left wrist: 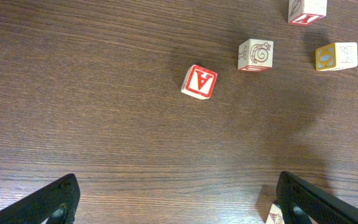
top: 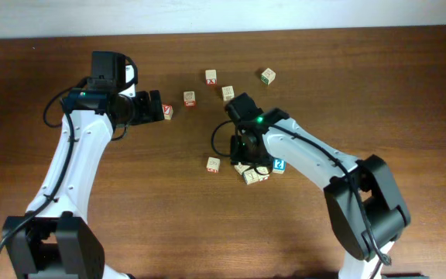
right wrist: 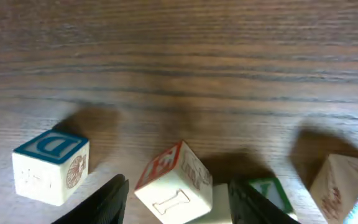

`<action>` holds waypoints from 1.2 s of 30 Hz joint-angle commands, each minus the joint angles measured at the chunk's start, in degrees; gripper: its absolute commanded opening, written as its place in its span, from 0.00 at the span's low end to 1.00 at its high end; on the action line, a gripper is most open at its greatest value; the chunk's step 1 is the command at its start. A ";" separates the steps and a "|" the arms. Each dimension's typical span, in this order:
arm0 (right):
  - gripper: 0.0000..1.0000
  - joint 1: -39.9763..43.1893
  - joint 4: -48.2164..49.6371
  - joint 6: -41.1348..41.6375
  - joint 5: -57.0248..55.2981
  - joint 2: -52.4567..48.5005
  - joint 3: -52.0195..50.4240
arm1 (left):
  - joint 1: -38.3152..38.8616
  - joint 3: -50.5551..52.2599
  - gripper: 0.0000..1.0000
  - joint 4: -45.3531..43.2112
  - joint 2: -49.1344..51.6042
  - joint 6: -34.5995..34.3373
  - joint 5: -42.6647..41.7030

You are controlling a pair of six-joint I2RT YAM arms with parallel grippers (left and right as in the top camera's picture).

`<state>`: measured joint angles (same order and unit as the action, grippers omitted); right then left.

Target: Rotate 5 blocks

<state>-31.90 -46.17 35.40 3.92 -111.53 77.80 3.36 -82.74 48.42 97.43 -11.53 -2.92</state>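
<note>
Turning the red-topped block [right wrist: 165, 167] cleanly starts with centring the right gripper [right wrist: 178, 186] on it. The jaws stand partly apart astride that cube, with a gap showing at its left side, so you hold nothing. Close squarely on two flat faces, lift just clear, twist, and set down without nudging the green-printed block [right wrist: 269, 191] crowding it on the right or the blue-lettered block [right wrist: 48, 163] further left. Your left gripper [left wrist: 179, 208] hangs wide and empty, the red-faced cube [left wrist: 199, 81] beyond it. Overhead, the right arm covers much of the near-centre cluster, so you cannot count its blocks. The wrist view cuts off the cube's lower edge, and contact at the right finger is unclear.
</note>
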 commanded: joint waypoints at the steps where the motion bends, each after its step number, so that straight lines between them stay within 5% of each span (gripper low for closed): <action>1: 0.53 -1.53 0.98 0.70 0.07 -1.07 -1.42 | -0.15 -0.68 0.99 -0.09 -1.03 0.94 0.37; 36: 0.52 -4.57 3.19 -2.10 12.61 -1.14 -1.33 | -0.15 -0.68 0.99 -0.11 -1.03 0.94 0.37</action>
<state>-35.79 -43.48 33.78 14.92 -112.20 76.66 3.36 -82.74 48.42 97.43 -11.53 -2.92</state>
